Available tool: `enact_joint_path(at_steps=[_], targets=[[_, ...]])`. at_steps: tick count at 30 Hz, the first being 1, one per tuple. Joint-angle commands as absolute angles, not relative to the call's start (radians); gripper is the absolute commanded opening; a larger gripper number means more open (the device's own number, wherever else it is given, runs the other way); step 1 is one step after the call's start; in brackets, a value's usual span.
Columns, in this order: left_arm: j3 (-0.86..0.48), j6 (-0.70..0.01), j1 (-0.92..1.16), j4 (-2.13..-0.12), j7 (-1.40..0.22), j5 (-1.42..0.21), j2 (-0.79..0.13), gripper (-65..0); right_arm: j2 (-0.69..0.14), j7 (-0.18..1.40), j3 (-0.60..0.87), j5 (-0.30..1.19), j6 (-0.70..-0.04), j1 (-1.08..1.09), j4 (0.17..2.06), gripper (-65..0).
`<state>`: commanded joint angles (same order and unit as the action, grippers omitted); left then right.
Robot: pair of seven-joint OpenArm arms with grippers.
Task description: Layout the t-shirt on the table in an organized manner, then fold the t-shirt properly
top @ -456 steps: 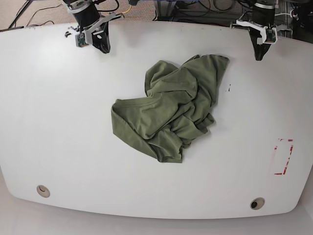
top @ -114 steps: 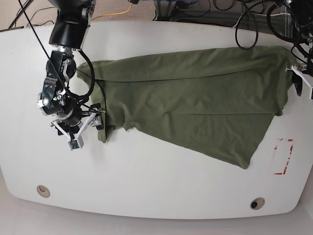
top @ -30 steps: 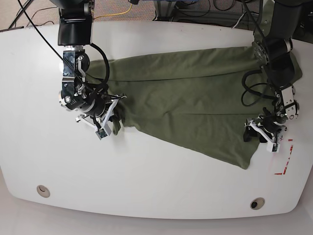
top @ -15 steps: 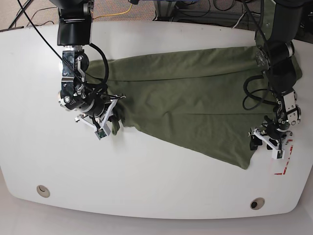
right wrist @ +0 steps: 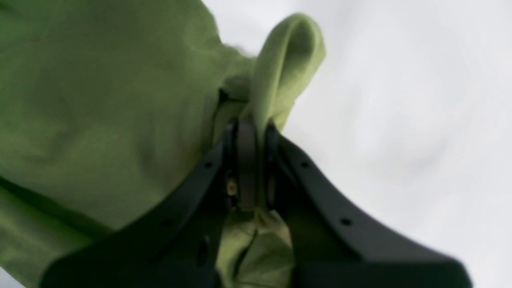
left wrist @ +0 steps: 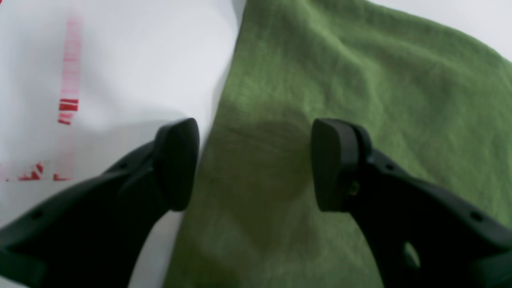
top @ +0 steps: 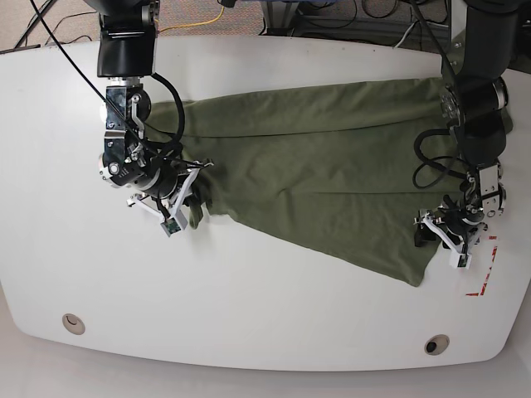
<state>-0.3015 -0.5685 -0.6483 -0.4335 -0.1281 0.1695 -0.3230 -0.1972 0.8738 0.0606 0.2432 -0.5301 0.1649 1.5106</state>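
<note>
We see the t-shirt (top: 323, 166) spread across the table (top: 249, 315) — right gripper (right wrist: 250, 132) pinching a fold, left gripper (left wrist: 254, 160) spread wide over the hem (should close squarely on that edge).

The olive-green t-shirt (top: 332, 174) lies spread wide across my white table (top: 249, 307), one corner trailing toward the near edge (a small fold (right wrist: 286, 60) stands bunched at one end). Faint red tape marks (left wrist: 68, 104) lie just beside its edge.
</note>
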Motion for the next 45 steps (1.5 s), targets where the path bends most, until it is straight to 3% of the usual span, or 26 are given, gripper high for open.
enact_joint_path(at_steps=[7, 13, 16, 24, 45], targets=[[-0.300, -0.605, -0.648, -0.438, -0.159, 0.170, -0.306, -28.2, -0.196, 0.874, 0.061, 0.243, -0.530, 0.165, 1.511, -64.2], [-0.300, -0.618, -0.645, -0.440, -0.159, 0.168, -0.302, -56.3, -0.196, 0.874, 0.061, 0.243, -0.530, 0.168, 1.511, -64.2], [-0.300, -0.618, -0.645, -0.440, -0.159, 0.168, -0.302, -65.0, -0.196, 0.872, 0.062, 0.243, -0.530, 0.171, 1.511, -64.2], [-0.305, -0.624, -0.642, -0.512, -0.160, 0.162, -0.302, -65.0, -0.199, 0.872, 0.065, 0.243, -0.530, 0.189, 1.511, -64.5], [-0.315, -0.624, -0.493, -1.216, -0.418, 0.159, -0.305, -65.0, -0.306, 0.878, 0.131, 0.243, -0.530, 0.367, 1.511, -64.5]])
